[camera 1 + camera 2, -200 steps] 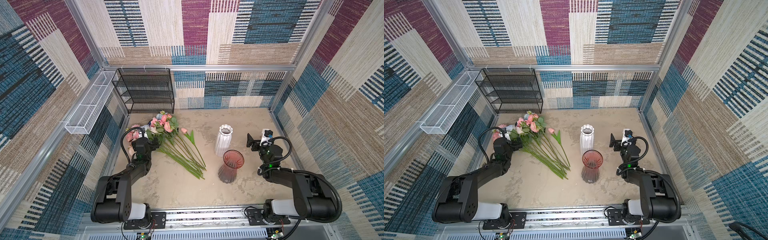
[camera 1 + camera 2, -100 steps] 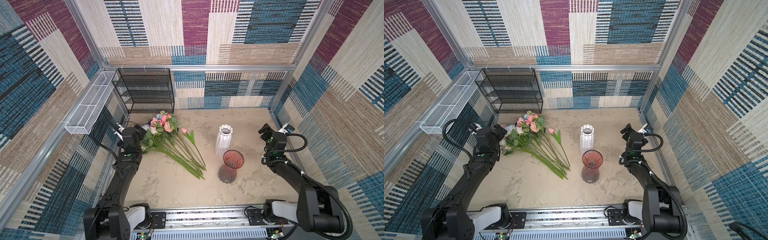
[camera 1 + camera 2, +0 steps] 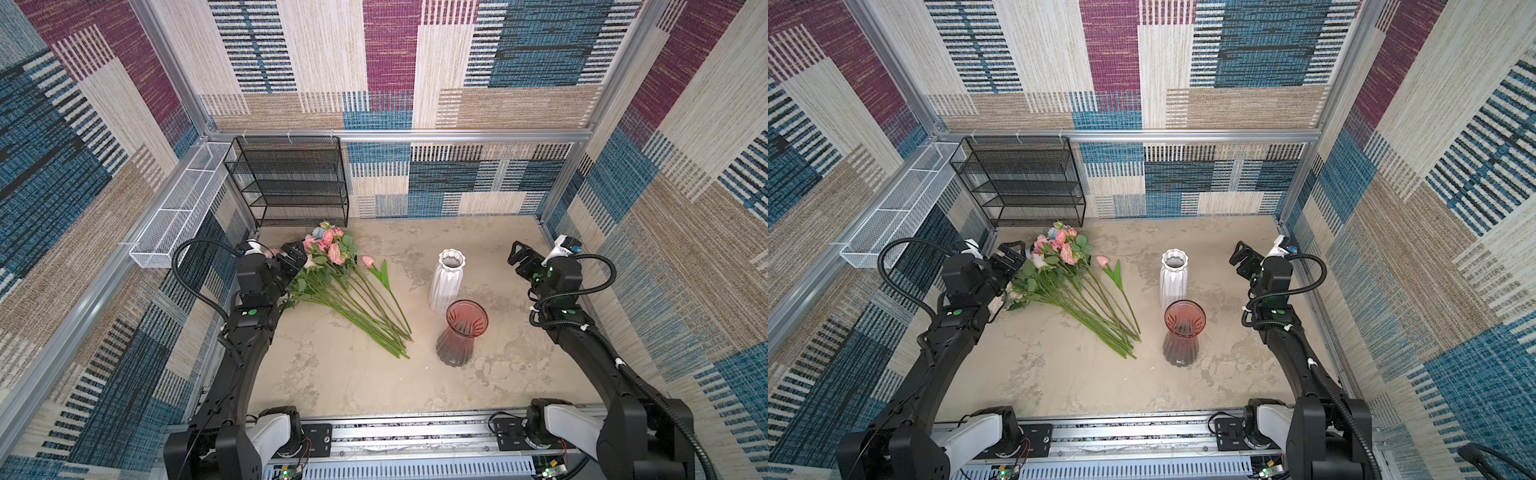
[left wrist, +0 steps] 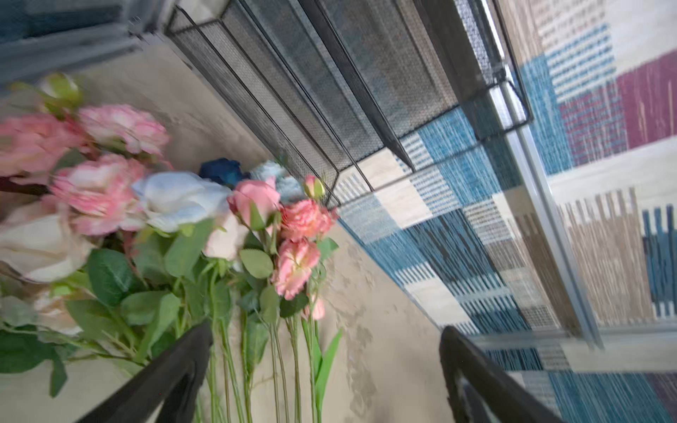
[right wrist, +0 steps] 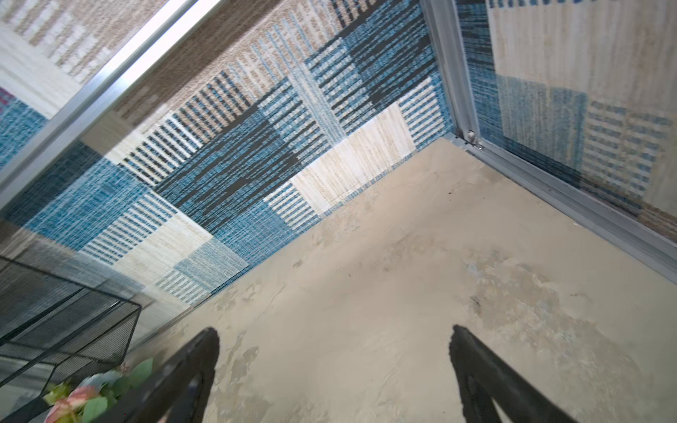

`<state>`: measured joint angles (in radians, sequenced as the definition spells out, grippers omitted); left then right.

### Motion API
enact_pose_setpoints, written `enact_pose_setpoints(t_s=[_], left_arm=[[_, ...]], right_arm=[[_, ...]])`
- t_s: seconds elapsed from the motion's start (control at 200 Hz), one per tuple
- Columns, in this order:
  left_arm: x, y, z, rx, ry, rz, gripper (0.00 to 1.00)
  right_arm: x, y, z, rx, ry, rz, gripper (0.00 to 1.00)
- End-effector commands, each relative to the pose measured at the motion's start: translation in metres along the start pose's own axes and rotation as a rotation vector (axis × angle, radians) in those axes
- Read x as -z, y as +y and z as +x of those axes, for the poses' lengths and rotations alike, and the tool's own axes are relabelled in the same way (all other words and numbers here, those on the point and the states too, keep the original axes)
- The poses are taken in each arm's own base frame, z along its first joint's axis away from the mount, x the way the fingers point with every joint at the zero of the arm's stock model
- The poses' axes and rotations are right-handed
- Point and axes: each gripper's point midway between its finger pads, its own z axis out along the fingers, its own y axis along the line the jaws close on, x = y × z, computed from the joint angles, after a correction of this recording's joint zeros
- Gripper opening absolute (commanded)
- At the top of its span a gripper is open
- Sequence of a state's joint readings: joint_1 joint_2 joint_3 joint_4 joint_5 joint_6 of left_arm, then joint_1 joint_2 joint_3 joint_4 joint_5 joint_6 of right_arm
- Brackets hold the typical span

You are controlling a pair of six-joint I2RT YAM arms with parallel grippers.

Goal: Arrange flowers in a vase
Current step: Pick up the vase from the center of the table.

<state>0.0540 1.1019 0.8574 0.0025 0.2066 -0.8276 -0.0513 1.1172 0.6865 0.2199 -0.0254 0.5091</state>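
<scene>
Top views first. The flowers (image 3: 345, 291) lie in one bundle on the table (image 3: 332, 386), at ten o'clock from its centre, with blooms toward eleven and cut ends fanning toward five. The left gripper (image 3: 296, 258) hangs right at the blooms, jaws spread wide, nothing in them. Out at three o'clock the right gripper (image 3: 1245, 259) is spread wide too, empty and well apart from everything. The white vase (image 3: 446, 282) stands upright at two o'clock. The red glass vase (image 3: 461, 332) is just beside it at its five; touching or not, I can't tell.

Left wrist view: blurry, but pink, cream and pale-blue heads crowd one side, and green stems run past one of the black fingers (image 4: 172, 370). The black mesh shelf (image 4: 329, 91) sits behind. Nothing pinched.

Right wrist view: bare table between the fingers, only a corner of blooms.

My read is that this is the reach for a first stem. To do it well, go lower on the bundle and take bare stem, not petals or leaves. Single out one stem at the edge; the short tulip (image 3: 368, 261), its head apart at the bundle's three o'clock side, looks easiest. Close square across it, then lift before swinging toward a vase, so the neighbours don't drag.
</scene>
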Motion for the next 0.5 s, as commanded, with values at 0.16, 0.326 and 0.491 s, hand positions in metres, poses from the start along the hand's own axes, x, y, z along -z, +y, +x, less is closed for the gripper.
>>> enact_pose_setpoints(t_s=[0.16, 0.326, 0.491], left_arm=[[0.019, -0.055, 0.062, -0.234, 0.246, 0.096, 0.97], [0.025, -0.054, 0.076, -0.382, 0.302, -0.033, 0.97], [0.030, -0.053, 0.075, -0.450, 0.281, -0.080, 0.96]], right_arm=[[0.017, 0.079, 0.011, 0.165, 0.134, -0.279, 1.00], [0.025, 0.111, 0.014, 0.215, 0.165, -0.356, 1.00], [0.030, 0.133, 0.009, 0.261, 0.175, -0.391, 1.00]])
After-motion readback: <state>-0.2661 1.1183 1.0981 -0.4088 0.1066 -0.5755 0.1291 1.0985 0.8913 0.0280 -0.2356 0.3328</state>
